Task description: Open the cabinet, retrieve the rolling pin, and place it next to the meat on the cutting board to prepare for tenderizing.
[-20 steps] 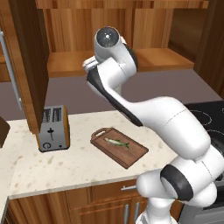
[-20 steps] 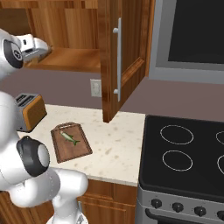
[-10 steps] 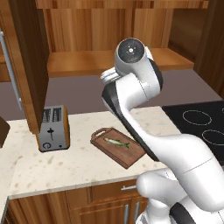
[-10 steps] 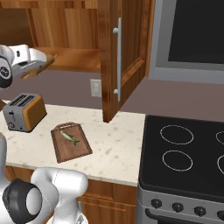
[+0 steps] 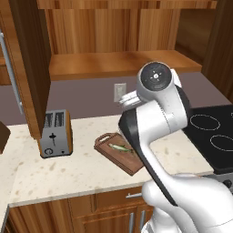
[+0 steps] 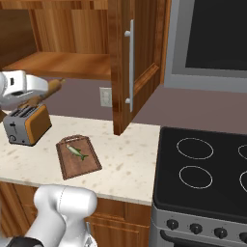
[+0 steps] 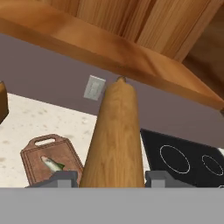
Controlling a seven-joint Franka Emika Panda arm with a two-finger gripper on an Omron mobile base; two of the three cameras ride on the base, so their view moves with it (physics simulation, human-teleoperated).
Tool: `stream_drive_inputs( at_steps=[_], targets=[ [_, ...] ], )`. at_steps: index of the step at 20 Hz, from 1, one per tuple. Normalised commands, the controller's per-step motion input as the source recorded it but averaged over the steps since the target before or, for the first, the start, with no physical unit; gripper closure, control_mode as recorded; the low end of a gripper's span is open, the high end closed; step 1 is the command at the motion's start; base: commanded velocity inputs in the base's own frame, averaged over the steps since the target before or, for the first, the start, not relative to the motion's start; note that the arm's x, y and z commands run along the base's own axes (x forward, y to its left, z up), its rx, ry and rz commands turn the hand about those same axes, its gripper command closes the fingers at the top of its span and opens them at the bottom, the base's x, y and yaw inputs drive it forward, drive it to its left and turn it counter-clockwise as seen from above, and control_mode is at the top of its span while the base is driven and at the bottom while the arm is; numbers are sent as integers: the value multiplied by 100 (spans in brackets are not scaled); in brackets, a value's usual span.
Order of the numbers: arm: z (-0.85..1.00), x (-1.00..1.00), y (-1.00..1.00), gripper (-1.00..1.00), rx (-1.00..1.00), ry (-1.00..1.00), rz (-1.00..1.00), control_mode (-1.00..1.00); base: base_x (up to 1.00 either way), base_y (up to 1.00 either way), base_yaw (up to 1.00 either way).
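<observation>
The tall reddish-brown wooden cabinet [image 6: 123, 58] stands open, both doors swung wide on their long silver bar handles, its lighter wood shelf bare of anything I can make out. So the opening looks done, and the fetching too — the slim light-tan wooden rolling pin [image 7: 114, 140] is out of the cupboard and clamped between the two small grey tips of the gripper [image 7: 112, 178], running straight away from the hand.

What is left, by my reckoning, is the carry down and the setting down. The flat dark reddish-brown cutting board [image 5: 119, 153] with its looped handle lies on the pale speckled counter [image 5: 68, 175], and the small silvery-green fish-shaped meat [image 5: 120, 148] rests on it, roughly in the middle. The pin is up in the air, well above the board and not yet beside the fish.

The views differ a good deal. From behind on the left, the arm's white bulk hides the hand and part of the board, but the silver-and-wood toaster [image 5: 55, 133] is plain to see, near the board's handle end. From the right, the pin's end [image 6: 52, 88] pokes out past the white wrist above the toaster, and the whole board shows, along with the black stovetop [image 6: 202, 169]. The hand camera alone shows the grip itself — and the pin pointing towards the wall outlet [image 7: 94, 88].
</observation>
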Motion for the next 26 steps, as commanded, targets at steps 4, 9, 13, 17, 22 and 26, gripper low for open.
stream_drive_inputs(
  at_steps=[4,9,13,17,22,26],
  targets=[
    [-51,-52,-18,100,0,12,-2,-100,0,0,0],
    [-61,-16,-5,100,0,15,0,-100,0,0,0],
    [-63,0,0,100,0,12,2,-100,0,0,0],
    [-60,1,0,100,0,8,7,-100,0,0,0],
    [-53,5,-1,100,0,6,11,-100,0,0,0],
    [-40,11,-8,100,0,7,13,-100,0,0,0]
  ],
)
